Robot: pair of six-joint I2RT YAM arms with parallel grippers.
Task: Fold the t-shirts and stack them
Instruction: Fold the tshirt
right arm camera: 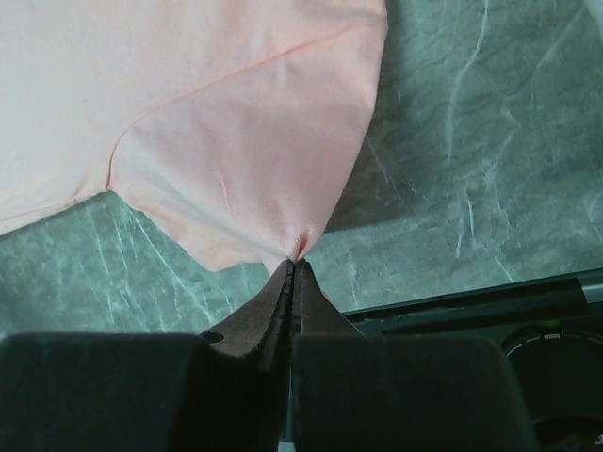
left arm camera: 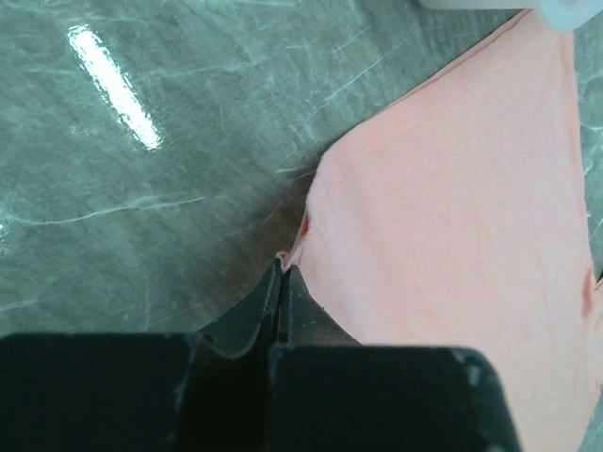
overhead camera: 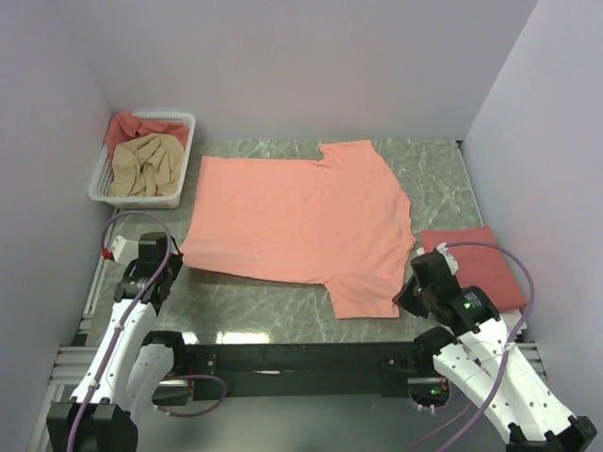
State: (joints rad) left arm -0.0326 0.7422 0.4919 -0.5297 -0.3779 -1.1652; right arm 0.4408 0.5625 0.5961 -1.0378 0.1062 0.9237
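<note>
Salmon shirt (overhead camera: 301,221) lies flat on the table (overhead camera: 433,169). Only the wrist views show each pinch: left gripper (left arm camera: 283,268) clamped on its hem corner, right gripper (right arm camera: 295,259) on its sleeve tip. Only overhead shows whole basket (overhead camera: 137,201) and red shirt (overhead camera: 485,273).

Bench (overhead camera: 433,179): green marble-pattern top, glossy. A bright streak of reflected light (left arm camera: 113,89) lies on it in the left wrist view.

Basket (overhead camera: 187,151): white plastic lattice, rectangular, standing at the bench's far left corner.

Walls (overhead camera: 283,66): pale, plain panels enclosing the bench at the back, left and right.

Bar (overhead camera: 301,356): black, running along the bench's near edge.

Rail (overhead camera: 68,360): silver ribbed metal, off the bench's near left corner.

Block (overhead camera: 113,249): small, white, just off the bench's left edge.
</note>
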